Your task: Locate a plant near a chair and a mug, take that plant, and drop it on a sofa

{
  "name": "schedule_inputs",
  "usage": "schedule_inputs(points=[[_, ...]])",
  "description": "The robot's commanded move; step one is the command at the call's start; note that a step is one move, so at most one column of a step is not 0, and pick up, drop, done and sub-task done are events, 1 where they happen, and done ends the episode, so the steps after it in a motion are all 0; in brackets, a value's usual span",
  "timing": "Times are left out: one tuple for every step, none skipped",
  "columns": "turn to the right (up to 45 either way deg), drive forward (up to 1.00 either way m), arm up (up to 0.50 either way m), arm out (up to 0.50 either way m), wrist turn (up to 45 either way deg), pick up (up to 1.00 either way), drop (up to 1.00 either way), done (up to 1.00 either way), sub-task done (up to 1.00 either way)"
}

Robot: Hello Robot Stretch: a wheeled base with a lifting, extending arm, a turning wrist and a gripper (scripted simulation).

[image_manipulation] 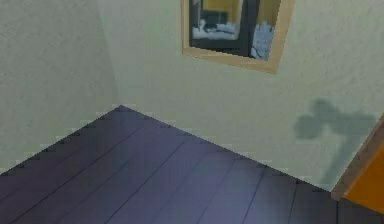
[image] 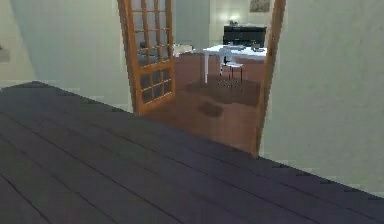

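Forward view, left to right: dark plank floor (image: 100, 165) in the foreground; brown wooden door with glass panes (image: 150, 50) stood open; past it lay a room with a dark rug (image: 222, 90), a white table (image: 222, 52) with a small white chair (image: 232, 68) just beside it, and a black cabinet (image: 245, 35) behind; pale wall (image: 330, 90) at right. Arm side view: wood-framed picture (image_manipulation: 235, 30) on the wall. Plant's place could not be told; nor the state of the jaws
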Motion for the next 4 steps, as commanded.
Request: schedule_inputs(points=[[0.0,1.00,0.00,0.00,0.0,0.00,0.00,0.00,0.00],[0.0,1.00,0.00,0.00,0.0,0.00,0.00,0.00,0.00],[30.0,0.00,0.00,0.00,0.0,0.00,0.00,0.00,0.00],[0.0,1.00,0.00,0.00,0.0,0.00,0.00,0.00,0.00]])
